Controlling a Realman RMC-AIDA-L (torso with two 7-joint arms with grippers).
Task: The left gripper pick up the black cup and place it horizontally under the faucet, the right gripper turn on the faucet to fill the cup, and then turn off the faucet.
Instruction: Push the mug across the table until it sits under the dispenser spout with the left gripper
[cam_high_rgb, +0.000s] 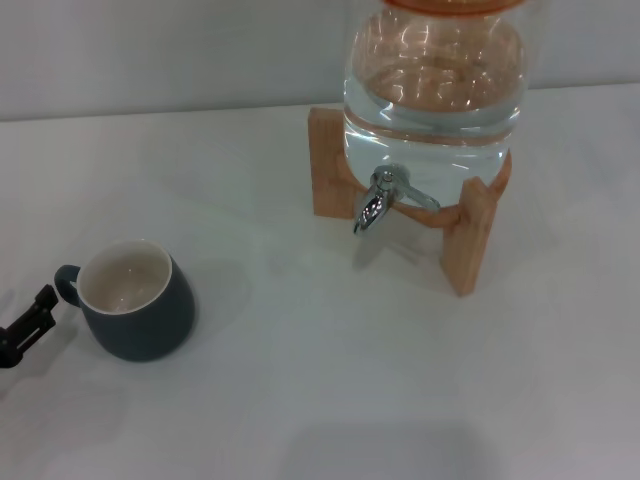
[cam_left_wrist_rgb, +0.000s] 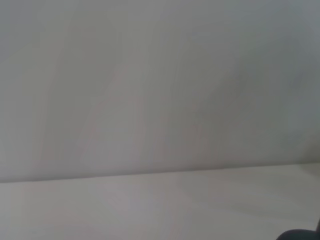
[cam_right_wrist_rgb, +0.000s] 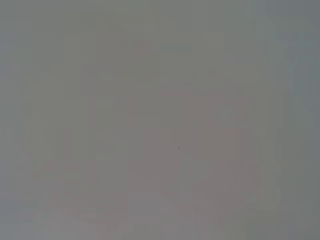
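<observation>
The black cup (cam_high_rgb: 135, 305) stands upright on the white table (cam_high_rgb: 330, 380) at the left, showing its cream inside, with its small handle turned to the left. At the head view's left edge, just beside that handle, a black part of my left gripper (cam_high_rgb: 27, 325) pokes in, apart from the cup. The chrome faucet (cam_high_rgb: 378, 198) juts out of the jar at the centre right, well away from the cup, with its lever pointing right. My right gripper is out of view. A dark sliver (cam_left_wrist_rgb: 300, 234) shows in a corner of the left wrist view; I cannot tell what it is.
A clear glass water jar (cam_high_rgb: 435, 90) holding water sits on a wooden stand (cam_high_rgb: 468, 235) at the back right. A pale wall runs behind the table. The right wrist view shows only a plain grey surface.
</observation>
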